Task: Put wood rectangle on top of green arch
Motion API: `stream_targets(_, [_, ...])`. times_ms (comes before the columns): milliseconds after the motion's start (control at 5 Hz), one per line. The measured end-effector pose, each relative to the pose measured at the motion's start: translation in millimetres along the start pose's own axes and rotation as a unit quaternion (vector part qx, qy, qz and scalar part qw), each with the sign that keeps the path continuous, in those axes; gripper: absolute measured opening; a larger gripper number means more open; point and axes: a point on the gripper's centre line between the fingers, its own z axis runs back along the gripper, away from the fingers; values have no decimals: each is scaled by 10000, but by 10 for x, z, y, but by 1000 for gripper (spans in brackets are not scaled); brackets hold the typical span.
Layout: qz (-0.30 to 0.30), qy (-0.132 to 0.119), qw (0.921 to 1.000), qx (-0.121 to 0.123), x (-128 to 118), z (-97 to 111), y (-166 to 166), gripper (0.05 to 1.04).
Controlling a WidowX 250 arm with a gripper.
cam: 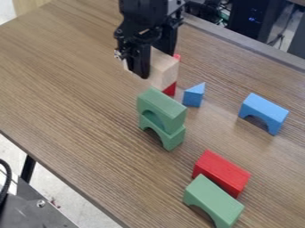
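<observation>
The black gripper (155, 61) had its two fingers (141, 63) pinched on the wood block (164, 70), one on each side. The block was pale tan, like plain wood with no paint. It had flat sides and straight edges. The side by the camera looked a bit pink, and the top looked lighter. A bit of it poked out past the near finger, on the left of the view. The block was just up and behind the top green arch (166, 105), as the camera saw it. I could not tell if they touched.

That green arch sat on the low green arch (173, 138), and both had their round gaps facing down. Something red (170, 89) peeked out from behind the wood block, but most of it was hidden. A little blue triangle (192, 97) was near it, on the right. More to the right, a blue arch (265, 110) stood on the brown table (77, 93), well apart from the green ones. Down low, a red block (221, 171) lay right beside one more green arch (212, 199).
</observation>
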Motion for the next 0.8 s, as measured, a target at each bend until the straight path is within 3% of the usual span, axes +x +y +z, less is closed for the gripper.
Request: stream_targets(800, [38, -72, 9997, 215, -196, -184, 19, 580])
